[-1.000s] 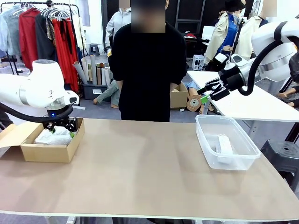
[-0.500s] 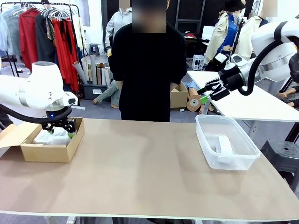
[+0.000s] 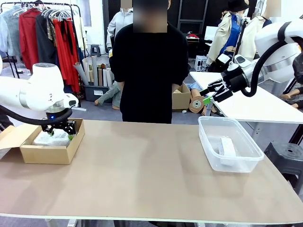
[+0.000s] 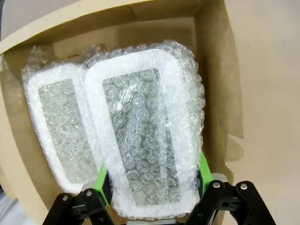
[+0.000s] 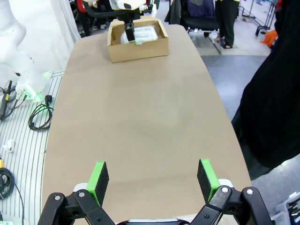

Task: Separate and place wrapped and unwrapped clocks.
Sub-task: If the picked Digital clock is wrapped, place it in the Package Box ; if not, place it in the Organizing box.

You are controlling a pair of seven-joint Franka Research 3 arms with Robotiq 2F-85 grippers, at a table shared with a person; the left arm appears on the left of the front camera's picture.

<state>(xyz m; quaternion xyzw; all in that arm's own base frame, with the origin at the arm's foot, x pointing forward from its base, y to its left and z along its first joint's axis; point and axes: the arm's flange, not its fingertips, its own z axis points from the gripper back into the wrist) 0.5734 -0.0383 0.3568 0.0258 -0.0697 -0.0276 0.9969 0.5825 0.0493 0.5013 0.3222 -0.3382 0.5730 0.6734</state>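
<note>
The left tool (image 4: 153,185) is clamped across the near end of a white, oblong bubble-wrap bundle (image 4: 147,136), its green pads (image 4: 102,180) pressed into the wrap on both long sides, inside the tan cardboard box (image 3: 47,152) at the left end of the tan surface (image 3: 142,170). A second white bubble-wrap bundle (image 4: 58,126) lies beside the first and partly under its edge, against the box's other wall. The step in hand looks like setting this wrapped clock down with its fellow, so the sound way is probably to lower until the bundle's underside bears on the box floor and on its neighbour, then part the pads fully and rise straight up. The wrap is soft and may cling to the pads, so a slow lift seems wise, and the nearby box wall leaves little room for sideways drift. The right tool (image 5: 152,180) hangs with its pads spread wide and nothing between them, high over the far end of the surface. The small bare white rounded block (image 3: 227,146) rests in the clear plastic tub (image 3: 246,163) on the right.
</note>
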